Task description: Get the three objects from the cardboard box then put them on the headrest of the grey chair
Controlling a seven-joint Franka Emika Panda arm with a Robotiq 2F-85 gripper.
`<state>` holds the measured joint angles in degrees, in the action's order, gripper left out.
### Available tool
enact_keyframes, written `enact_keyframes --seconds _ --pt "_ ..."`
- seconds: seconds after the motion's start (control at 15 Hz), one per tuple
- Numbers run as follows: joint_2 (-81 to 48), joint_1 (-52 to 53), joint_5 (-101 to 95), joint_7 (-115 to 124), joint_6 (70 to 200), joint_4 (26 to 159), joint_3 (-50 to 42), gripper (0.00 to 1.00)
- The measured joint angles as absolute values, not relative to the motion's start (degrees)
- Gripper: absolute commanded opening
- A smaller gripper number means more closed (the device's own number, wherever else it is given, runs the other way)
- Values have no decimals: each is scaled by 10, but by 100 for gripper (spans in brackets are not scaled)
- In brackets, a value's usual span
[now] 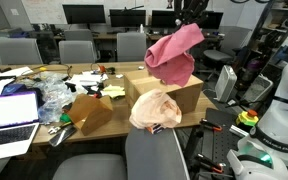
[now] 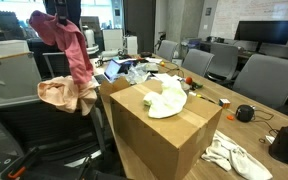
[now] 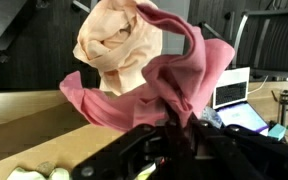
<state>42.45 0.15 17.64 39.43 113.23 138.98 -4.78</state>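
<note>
The gripper (image 1: 188,9) is clamped on the pink cloth (image 1: 174,55), which hangs in the air just over the grey chair (image 1: 156,155). The peach cloth (image 1: 155,110) lies draped over the chair's headrest, hiding it. The yellow-green cloth (image 2: 168,99) rests on top of the cardboard box (image 2: 164,140) beside the chair.

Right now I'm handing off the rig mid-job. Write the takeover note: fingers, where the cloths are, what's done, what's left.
Gripper: fingers shut on the bright pink soft cloth, which hangs in the air beside the chair top.
Pale peach-cream cloth: draped on the headrest of the tall grey chair. Done.
Light yellow-green cloth: lying at the top of the large brown cardboard box.
Left: lay the pink cloth on the headrest, then fetch the yellow-green one.
</note>
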Motion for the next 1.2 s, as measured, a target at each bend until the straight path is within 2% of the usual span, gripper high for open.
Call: enact_keyframes --seconds 0.53,1.2 --pt "421 -7 194 301 1032 1352 -30 2" --pt "392 -4 190 266 960 1295 81 2"
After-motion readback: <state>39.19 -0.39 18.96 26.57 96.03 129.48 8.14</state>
